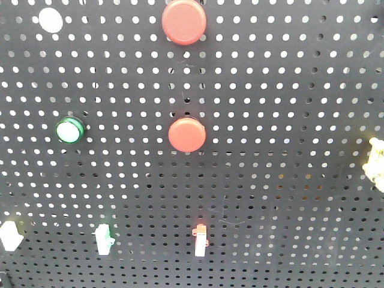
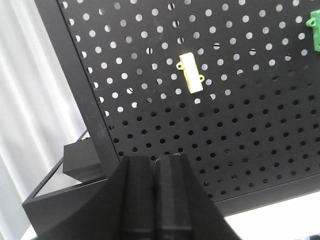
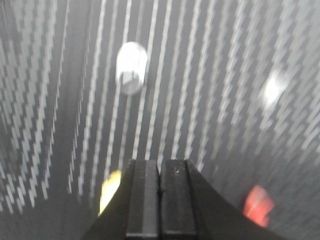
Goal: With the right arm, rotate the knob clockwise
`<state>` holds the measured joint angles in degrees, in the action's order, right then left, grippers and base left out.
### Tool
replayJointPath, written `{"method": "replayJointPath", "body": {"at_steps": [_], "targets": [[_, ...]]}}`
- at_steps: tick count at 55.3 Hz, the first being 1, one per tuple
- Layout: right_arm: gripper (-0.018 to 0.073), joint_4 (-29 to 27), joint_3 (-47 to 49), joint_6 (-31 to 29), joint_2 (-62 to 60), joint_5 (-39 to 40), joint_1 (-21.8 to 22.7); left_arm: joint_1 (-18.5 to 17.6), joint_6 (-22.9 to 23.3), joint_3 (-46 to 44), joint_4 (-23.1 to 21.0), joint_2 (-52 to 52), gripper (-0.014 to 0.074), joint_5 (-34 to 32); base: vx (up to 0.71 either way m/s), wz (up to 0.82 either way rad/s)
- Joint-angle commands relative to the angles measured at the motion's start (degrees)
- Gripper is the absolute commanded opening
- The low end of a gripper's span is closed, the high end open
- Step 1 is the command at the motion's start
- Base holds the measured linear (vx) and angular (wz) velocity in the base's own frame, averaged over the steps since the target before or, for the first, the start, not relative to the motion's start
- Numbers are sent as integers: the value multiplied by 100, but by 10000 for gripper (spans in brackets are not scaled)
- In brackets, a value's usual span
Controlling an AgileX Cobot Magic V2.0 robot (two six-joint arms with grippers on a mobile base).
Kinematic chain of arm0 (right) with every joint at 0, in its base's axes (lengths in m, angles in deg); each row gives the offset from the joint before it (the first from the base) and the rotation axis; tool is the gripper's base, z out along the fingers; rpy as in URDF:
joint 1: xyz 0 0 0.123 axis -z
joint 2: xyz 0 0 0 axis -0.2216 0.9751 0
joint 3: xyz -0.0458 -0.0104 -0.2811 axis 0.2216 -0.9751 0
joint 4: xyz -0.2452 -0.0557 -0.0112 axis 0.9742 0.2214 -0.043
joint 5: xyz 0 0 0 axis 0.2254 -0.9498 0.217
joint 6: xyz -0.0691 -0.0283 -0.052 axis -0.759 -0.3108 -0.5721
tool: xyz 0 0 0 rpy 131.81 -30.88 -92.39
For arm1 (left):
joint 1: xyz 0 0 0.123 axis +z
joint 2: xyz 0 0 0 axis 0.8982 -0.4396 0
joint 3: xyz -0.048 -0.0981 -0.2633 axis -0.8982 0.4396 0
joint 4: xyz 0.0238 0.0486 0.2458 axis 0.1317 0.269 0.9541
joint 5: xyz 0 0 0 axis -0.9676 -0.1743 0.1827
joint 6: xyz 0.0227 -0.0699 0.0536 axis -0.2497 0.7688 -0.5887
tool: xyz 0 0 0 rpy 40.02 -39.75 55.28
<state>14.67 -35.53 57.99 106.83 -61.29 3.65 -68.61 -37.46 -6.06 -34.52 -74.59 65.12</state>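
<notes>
My right gripper [image 3: 160,200] sits at the bottom of its wrist view with its two dark fingers pressed flat together, nothing between them. The whole view is streaked with motion blur, so the pegboard [image 1: 288,180] ahead reads only as smeared lines of holes. Above and a little left of my fingertips, well apart from them, is a pale rounded shape [image 3: 131,67] that may be the knob; I cannot tell for certain through the blur. A yellow smear [image 3: 110,190] lies just left of my fingers and a red one [image 3: 259,205] off to the lower right. My left gripper [image 2: 156,200] is likewise closed on nothing, fingers touching, pointed at the lower left part of the board, with a yellow block [image 2: 191,73] mounted above it and the edge of a green piece [image 2: 314,30] at the far upper right. In the front view neither of my arms shows; the board carries two red round buttons [image 1: 186,134], one above the other, a green-ringed light [image 1: 69,129] to the left, a white disc [image 1: 50,20] at upper left, and small switches [image 1: 200,240] along the bottom row.
</notes>
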Motion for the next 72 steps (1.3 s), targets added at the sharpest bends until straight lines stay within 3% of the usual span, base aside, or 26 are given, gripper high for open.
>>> {"method": "replayJointPath", "body": {"at_steps": [1, 10, 34, 40, 48, 56, 62, 72], "targets": [[2, 75, -576, -72, 106, 1308, -3, -45, 22, 187, -30, 92, -6, -436, 0, 0], [2, 67, -1573, -72, 107, 2190, -3, -45, 22, 187, -30, 92, -6, -436, 0, 0], [2, 12, -3213, -72, 107, 2218, -3, -45, 22, 187, -30, 92, -6, -436, 0, 0], [2, -91, -3668, 264, -26, 2288, 13, -45, 22, 187, -30, 92, -6, -436, 0, 0], [2, -53, -4262, 944, -557, 2288, 499, -45, 22, 187, -30, 92, -6, -436, 0, 0], [2, 244, -4736, 1046, -1394, 2288, 1103, -45, 22, 187, -30, 92, -6, -436, 0, 0], [2, 236, -5105, 1046, -2039, 2337, 1281, -45, 22, 187, -30, 92, -6, -436, 0, 0], [2, 235, -5094, 1092, -1955, 2183, 1322, -45, 22, 187, -30, 93, -6, -438, 0, 0]]}}
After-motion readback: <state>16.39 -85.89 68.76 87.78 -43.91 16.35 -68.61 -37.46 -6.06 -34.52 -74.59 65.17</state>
